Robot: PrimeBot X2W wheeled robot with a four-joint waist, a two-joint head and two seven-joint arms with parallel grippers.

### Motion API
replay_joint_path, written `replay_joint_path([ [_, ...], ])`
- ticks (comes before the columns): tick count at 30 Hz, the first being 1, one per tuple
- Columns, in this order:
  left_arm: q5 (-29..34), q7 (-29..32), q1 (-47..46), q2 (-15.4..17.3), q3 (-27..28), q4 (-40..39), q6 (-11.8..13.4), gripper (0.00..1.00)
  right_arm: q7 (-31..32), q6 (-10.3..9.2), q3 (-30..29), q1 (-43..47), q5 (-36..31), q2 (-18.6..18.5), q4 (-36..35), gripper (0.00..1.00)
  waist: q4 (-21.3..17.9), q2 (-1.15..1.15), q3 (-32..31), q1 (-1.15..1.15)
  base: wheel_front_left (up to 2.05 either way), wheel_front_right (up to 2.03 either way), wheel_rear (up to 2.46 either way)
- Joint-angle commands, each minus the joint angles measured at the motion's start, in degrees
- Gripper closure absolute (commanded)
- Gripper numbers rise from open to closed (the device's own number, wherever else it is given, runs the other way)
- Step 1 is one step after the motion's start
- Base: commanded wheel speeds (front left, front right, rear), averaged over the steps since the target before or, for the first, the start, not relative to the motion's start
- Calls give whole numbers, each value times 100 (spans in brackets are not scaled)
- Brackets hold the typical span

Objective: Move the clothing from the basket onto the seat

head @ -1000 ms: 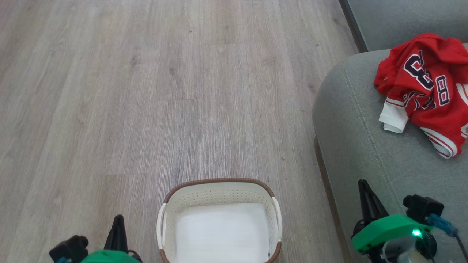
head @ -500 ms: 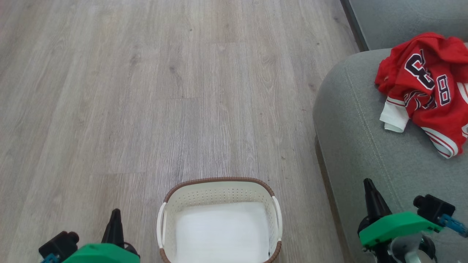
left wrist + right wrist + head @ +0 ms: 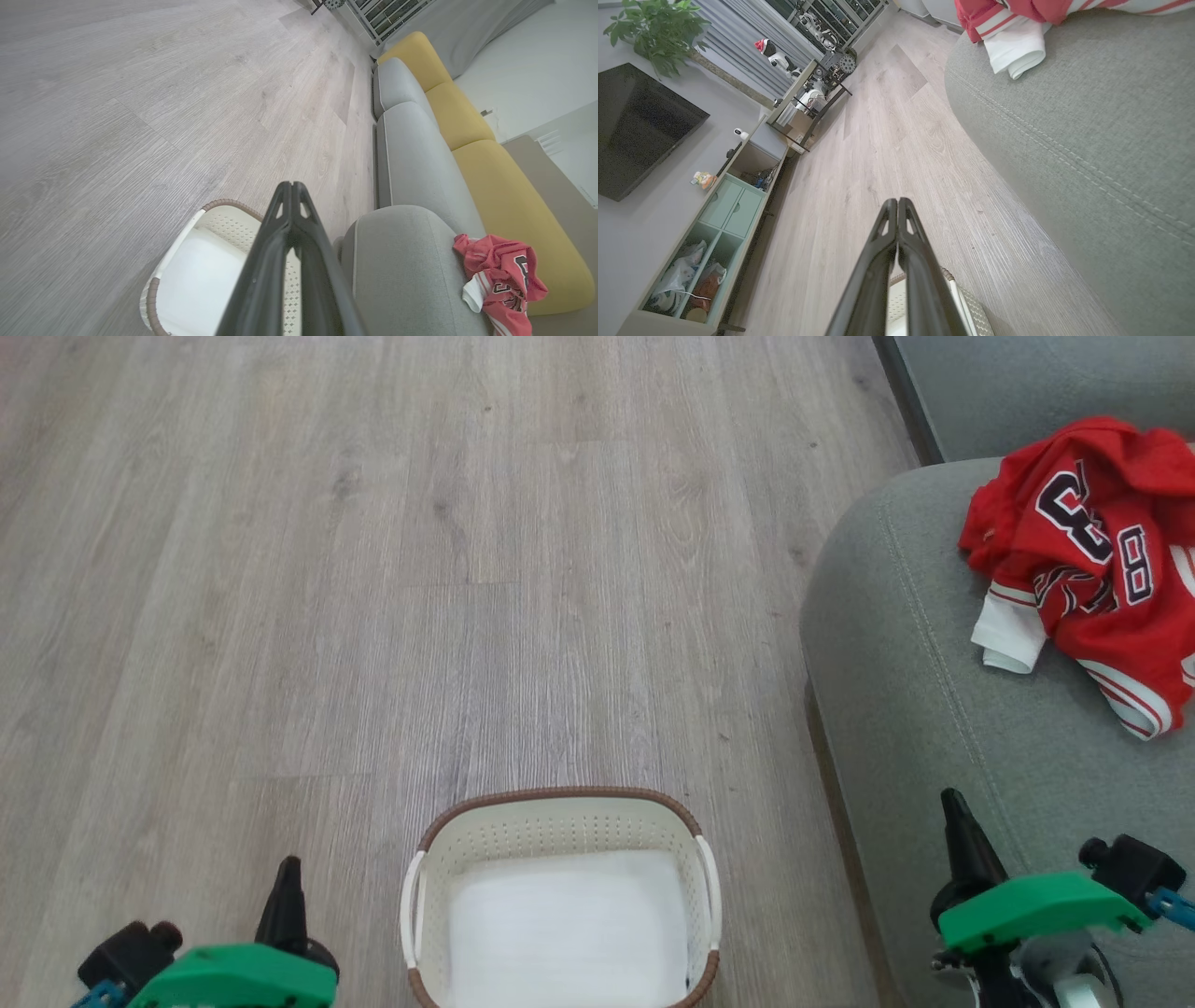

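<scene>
The red clothing (image 3: 1083, 569) with white trim and black-and-white numbers lies crumpled on the grey-green seat (image 3: 934, 709) at the right; it also appears in the left wrist view (image 3: 500, 275) and the right wrist view (image 3: 1008, 28). On the floor in the lower middle stands the white basket (image 3: 560, 821) with a brown rim, holding just a flat white liner. My left gripper (image 3: 288, 868) is shut and empty, low to the basket's left. My right gripper (image 3: 952, 800) is shut and empty above the seat's front part, well short of the clothing.
Grey wood-look floor (image 3: 373, 569) stretches ahead and to the left. Further along the sofa are yellow back cushions (image 3: 467, 121). A low cabinet (image 3: 728, 210), a dark screen (image 3: 635, 130) and a plant (image 3: 658, 28) line the far wall.
Both grippers have moved slightly up in the head view, the left a little leftward, the right a little rightward. Basket and clothing have not moved.
</scene>
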Motion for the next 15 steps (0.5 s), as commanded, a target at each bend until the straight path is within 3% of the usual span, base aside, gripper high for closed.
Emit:
replay_joint_path([
  [1,-158,42,-346,16,163,-164,-62,100,43,0,12,-351,180,-2,-221,100,1,0,3,0,0,0,0],
  [15,-1002,273,-523,1,333,-147,-231,100,276,0,-100,-394,1107,1,-300,100,9,0,27,0,0,0,0],
])
